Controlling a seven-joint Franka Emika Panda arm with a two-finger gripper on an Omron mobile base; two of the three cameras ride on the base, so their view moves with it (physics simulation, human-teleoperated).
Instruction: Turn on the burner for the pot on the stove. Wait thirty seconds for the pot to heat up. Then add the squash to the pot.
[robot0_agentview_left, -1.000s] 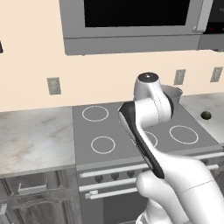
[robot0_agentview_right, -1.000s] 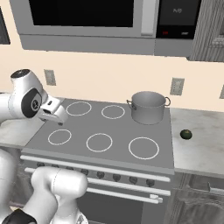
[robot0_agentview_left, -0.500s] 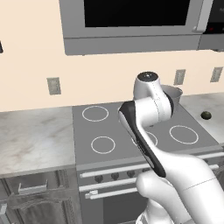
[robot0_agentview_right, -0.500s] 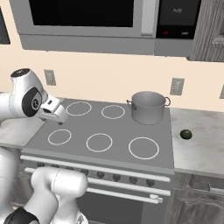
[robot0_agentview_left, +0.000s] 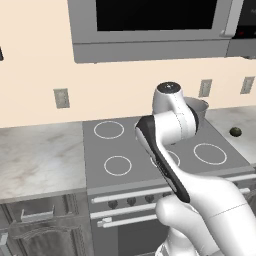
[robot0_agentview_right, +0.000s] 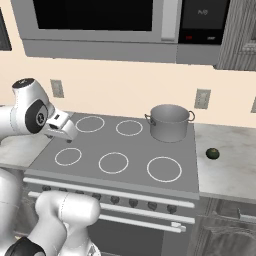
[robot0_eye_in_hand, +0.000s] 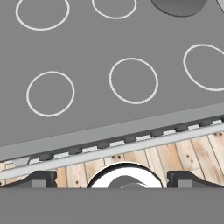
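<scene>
The grey metal pot (robot0_agentview_right: 170, 122) stands on the back right burner of the dark flat-top stove (robot0_agentview_right: 131, 147). In the left base view my arm hides most of the pot (robot0_agentview_left: 200, 107). The small dark green squash (robot0_agentview_right: 212, 153) lies on the counter right of the stove, also seen as squash (robot0_agentview_left: 235, 131). My gripper (robot0_agentview_right: 67, 136) hangs near the stove's front edge, far from both pot and squash. In the hand view the gripper (robot0_eye_in_hand: 113, 178) is open, fingertips (robot0_eye_in_hand: 40, 177) wide apart with nothing between them, looking down on the burner rings and the front knobs (robot0_agentview_right: 115, 199).
A grey microwave (robot0_agentview_right: 100, 25) hangs above the stove. Marble counters flank it on the right (robot0_agentview_right: 227, 172) and on the left (robot0_agentview_left: 40, 155). Wall outlets (robot0_agentview_right: 201, 98) sit on the back wall. Wooden floor (robot0_eye_in_hand: 183, 153) shows below the stove front.
</scene>
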